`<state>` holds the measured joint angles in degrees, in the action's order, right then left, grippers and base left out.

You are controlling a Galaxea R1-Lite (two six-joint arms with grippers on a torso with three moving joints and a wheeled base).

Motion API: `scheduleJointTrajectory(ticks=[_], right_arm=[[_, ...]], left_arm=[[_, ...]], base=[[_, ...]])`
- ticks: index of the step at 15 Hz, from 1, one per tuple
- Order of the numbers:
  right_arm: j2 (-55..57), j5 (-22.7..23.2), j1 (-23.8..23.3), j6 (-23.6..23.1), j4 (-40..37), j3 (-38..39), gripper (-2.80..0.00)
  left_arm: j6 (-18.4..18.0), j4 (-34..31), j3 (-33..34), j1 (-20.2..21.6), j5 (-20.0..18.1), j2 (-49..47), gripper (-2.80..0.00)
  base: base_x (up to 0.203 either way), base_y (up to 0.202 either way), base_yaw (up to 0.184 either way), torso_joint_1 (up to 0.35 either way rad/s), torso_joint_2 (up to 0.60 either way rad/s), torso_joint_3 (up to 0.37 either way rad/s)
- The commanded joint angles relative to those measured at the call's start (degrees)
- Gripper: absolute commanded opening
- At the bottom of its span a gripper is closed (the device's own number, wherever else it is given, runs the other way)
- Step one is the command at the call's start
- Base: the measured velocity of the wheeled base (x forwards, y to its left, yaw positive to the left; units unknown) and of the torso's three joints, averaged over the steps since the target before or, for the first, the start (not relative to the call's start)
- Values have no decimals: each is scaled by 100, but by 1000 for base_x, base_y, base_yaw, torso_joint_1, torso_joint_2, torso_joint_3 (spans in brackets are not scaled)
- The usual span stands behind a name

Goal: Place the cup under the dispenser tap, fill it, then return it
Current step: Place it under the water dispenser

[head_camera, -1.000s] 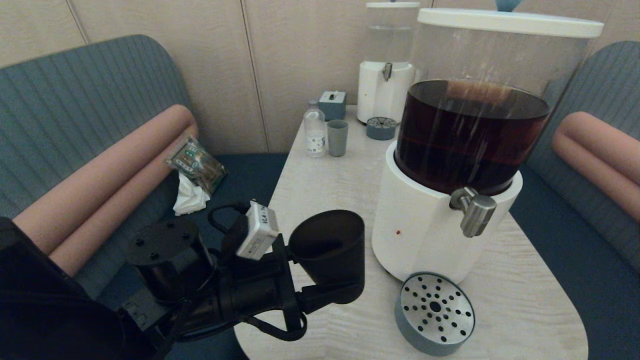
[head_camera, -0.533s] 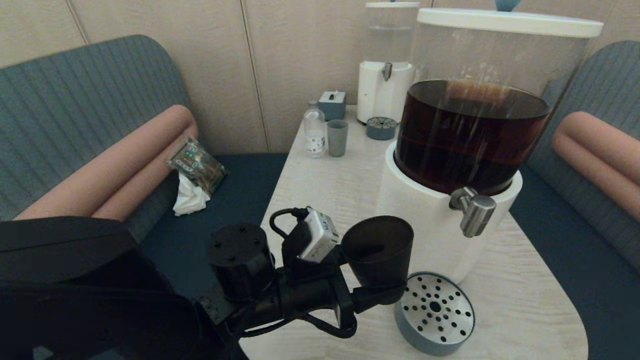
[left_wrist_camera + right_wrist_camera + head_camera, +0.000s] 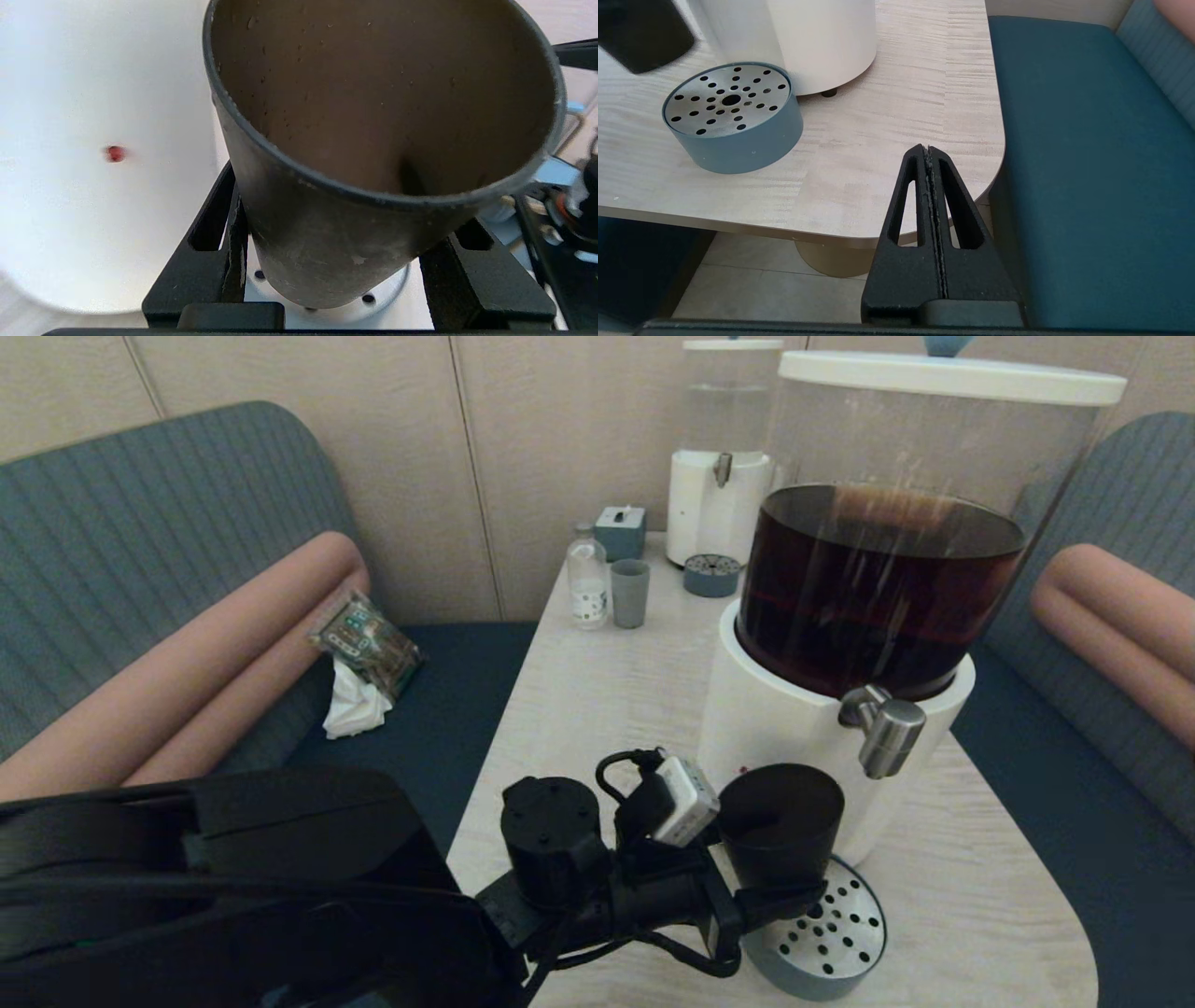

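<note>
Cup: we find the matte black cup [image 3: 780,821] pinched between the fingers of the left end effector [image 3: 770,901]; it sits upright with a slight tilt, its mouth open upward; its base hangs over the near-left edge of the drip tray [image 3: 826,938]; we cannot tell whether it touches the tray; its inside looks wet but empty in the left wrist view [image 3: 373,116].
Left end effector: its two black fingers [image 3: 219,261] press the lower wall of the cup from either side; the arm reaches in from the lower left, above the surface [image 3: 597,691].
Dispenser tap: the brushed-silver tap [image 3: 882,728] juts from the front of the white base; we place it up and to the right of the cup's rim, not directly above the cup.
Dispenser: the big white-based dispenser [image 3: 775,728] holds dark brown liquid; the cup stands just beside its base.
Drip tray: round, grey-blue wall, perforated metal top; it rests on the surface in front of the dispenser.
Right end effector: we note the right end effector [image 3: 930,154] with fingers pressed together, holding nothing, low by the near edge of the surface, well apart from the cup.
Far end of surface: a grey-blue tumbler [image 3: 630,593], a small bottle [image 3: 587,581] and a second dispenser [image 3: 721,457] with clear liquid.
</note>
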<state>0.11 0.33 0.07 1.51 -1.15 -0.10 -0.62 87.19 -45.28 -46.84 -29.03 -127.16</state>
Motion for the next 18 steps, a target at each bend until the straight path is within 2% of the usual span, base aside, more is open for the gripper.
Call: scheduleJointTrajectory(ticks=[1, 9, 18], right_arm=[[-2, 2, 1, 7, 0, 1, -280], [-2, 2, 1, 7, 0, 1, -280], [-2, 2, 1, 7, 0, 1, -280]], left_arm=[[1, 48, -224, -120, 60, -352, -280], [-17, 48, -561, -313, 328, -693, -280], [-35, 48, -649, -334, 337, -802, -280]], base=[[0, 0, 0, 0, 0, 0], [0, 0, 0, 0, 0, 0], [0, 0, 0, 0, 0, 0]])
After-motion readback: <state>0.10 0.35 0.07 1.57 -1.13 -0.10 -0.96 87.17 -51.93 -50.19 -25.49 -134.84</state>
